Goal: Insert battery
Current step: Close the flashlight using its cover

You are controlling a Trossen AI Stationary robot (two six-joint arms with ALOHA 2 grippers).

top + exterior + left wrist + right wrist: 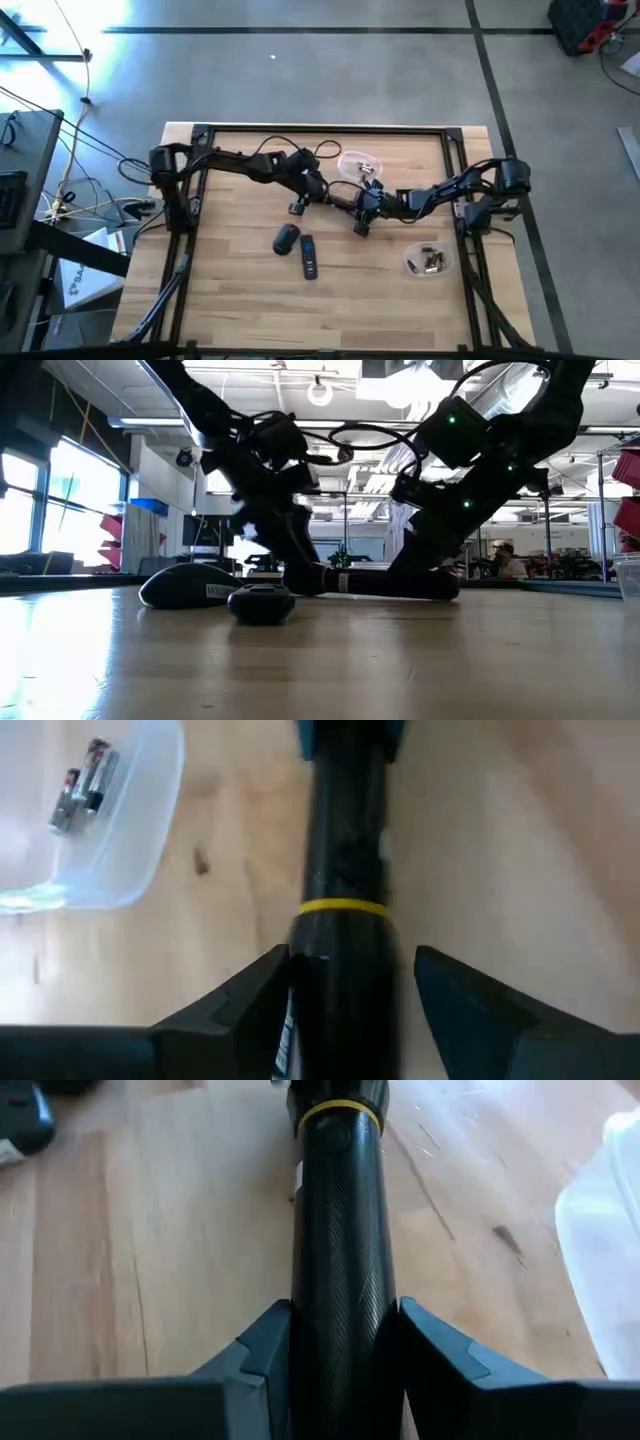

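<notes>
Batteries (432, 262) are seen lying in a small clear dish (417, 268) on the table (230, 300), near the right arm's side. They are well apart from both pincers, and none is held. A second clear dish (360, 163) is set near the far edge of the table; what is in it cannot be told from above. In the left wrist view, a few batteries (82, 782) are shown lying side by side in a clear dish (130, 870), off to one side of that pincer.

Both arms are stretched to the middle of the table, where a long black tube (345, 197) with a yellow ring (342, 906) is laid flat on the wood. The tube is met at one end by the left pincer (325, 190) and at the other by the right pincer (368, 203).

In the right wrist view, the tube (340, 1200) is pinched tight by the right pincer (345, 1315), with a finger pressed on each side. In the left wrist view, the tube (345, 840) is shown running through the left pincer (350, 960), but whether it is squeezed there cannot be told.

A black mouse (287, 238) and a dark remote (309, 256) are laid just beside each other, nearer the front of the table than the tube. In the low view, the mouse (185, 586) is seen in front of the arms.
</notes>
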